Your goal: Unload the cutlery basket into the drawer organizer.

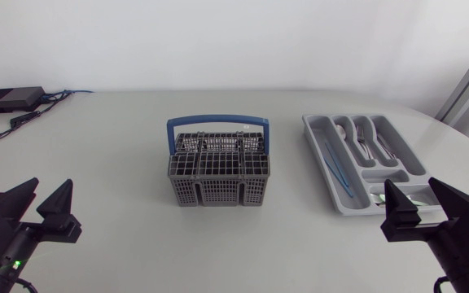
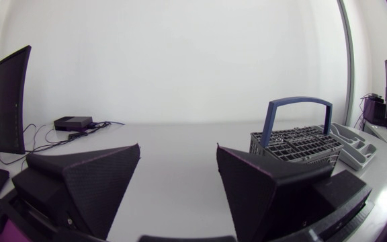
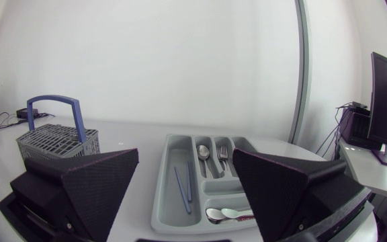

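Note:
The grey cutlery basket [image 1: 218, 169] with a blue handle [image 1: 217, 124] stands mid-table; no cutlery shows above its grid. The grey drawer organizer [image 1: 365, 163] lies to its right, holding spoons and forks [image 1: 365, 138], blue chopsticks [image 1: 335, 165] and small spoons [image 3: 230, 214] in its near compartment. My left gripper [image 1: 46, 198] rests open and empty at the front left, the basket [image 2: 299, 145] ahead of it to the right. My right gripper [image 1: 424, 196] rests open and empty at the front right, just before the organizer [image 3: 180, 181], the basket [image 3: 59, 140] off to its left.
A black box [image 1: 10, 99] with cables [image 1: 23, 119] sits at the table's far left corner. Bare tabletop [image 1: 120, 163] lies between the left gripper and the basket.

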You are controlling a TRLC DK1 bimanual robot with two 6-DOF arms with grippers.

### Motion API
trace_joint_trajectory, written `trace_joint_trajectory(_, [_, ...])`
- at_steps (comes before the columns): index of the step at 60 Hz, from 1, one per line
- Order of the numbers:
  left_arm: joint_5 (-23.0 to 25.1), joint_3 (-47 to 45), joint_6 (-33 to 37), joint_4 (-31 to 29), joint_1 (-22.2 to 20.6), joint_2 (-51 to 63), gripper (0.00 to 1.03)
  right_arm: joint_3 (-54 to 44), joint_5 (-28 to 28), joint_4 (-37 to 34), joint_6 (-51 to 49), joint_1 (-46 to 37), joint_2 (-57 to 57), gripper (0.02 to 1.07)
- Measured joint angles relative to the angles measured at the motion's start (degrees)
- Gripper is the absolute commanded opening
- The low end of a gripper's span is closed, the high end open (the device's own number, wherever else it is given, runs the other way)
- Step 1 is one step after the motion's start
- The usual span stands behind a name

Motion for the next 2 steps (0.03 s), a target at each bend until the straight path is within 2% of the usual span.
trace_joint_trajectory(2, [0.0,0.0,0.0,0.0,0.0,0.0,0.99,0.0,0.0,0.0,0.0,0.0,0.0,1.03])
